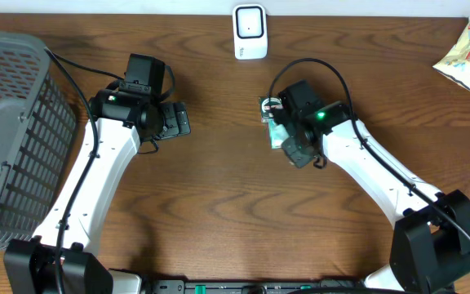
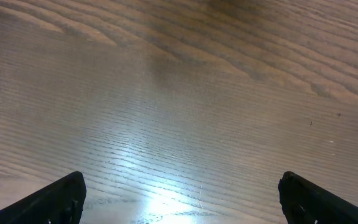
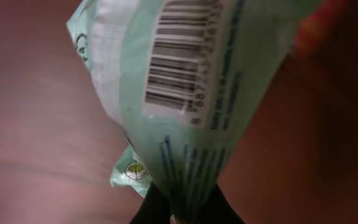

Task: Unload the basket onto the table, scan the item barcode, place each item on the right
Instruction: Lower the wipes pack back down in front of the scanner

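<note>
Right wrist view: the right gripper [image 3: 179, 210] is closed tight on one end of the green packet [image 3: 185, 93]. The packet stretches away from the fingers, with its barcode [image 3: 173, 74] facing this camera. From overhead it hangs near the white scanner [image 1: 250, 31], apart from it, with nothing between them. The left gripper [image 2: 182, 199] is wide open and holds nothing. A grey basket [image 1: 6, 122] stands far left and a snack bag [image 1: 467, 55] lies far right.

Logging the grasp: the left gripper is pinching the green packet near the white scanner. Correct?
No: the right gripper is pinching the green packet near the white scanner, as the overhead and right wrist views show; the left gripper is open.
</note>
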You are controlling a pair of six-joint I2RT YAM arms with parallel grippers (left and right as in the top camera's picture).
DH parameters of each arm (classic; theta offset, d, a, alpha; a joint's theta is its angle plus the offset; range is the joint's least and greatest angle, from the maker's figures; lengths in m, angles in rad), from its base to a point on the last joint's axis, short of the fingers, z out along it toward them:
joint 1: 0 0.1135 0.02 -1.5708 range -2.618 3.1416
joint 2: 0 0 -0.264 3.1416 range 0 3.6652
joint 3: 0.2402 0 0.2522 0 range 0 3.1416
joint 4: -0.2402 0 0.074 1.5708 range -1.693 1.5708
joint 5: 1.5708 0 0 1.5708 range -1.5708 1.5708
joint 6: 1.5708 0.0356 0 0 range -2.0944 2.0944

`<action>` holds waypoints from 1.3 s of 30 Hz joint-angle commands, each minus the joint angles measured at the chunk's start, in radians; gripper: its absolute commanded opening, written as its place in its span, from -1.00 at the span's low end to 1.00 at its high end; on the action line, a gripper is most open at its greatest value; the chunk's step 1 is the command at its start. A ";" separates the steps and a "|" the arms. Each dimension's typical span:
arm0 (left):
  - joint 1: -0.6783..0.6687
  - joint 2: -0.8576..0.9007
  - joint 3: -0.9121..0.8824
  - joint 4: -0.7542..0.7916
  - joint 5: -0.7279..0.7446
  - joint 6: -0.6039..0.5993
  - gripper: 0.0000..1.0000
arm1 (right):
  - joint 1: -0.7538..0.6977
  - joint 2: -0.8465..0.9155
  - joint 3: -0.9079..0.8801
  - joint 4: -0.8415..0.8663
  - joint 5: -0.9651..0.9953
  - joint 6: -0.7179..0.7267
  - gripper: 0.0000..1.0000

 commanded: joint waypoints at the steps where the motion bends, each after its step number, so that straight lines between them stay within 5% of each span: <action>1: 0.005 0.002 0.005 -0.006 -0.013 0.006 0.96 | 0.001 -0.010 0.005 -0.045 0.324 0.201 -0.98; 4: 0.005 0.002 0.005 -0.006 -0.013 0.006 0.96 | 0.001 -0.010 -0.017 -0.072 0.356 0.298 -0.98; 16: 0.005 0.002 0.005 -0.006 -0.013 0.006 0.96 | 0.002 -0.008 -0.233 0.073 0.370 0.318 -0.97; 24: 0.005 0.002 0.005 -0.006 -0.013 0.006 0.96 | 0.026 -0.009 -0.233 0.063 0.220 0.278 -0.78; 39: 0.005 0.002 0.005 -0.005 -0.013 0.006 0.96 | 0.109 -0.009 -0.145 0.029 0.225 0.219 -0.60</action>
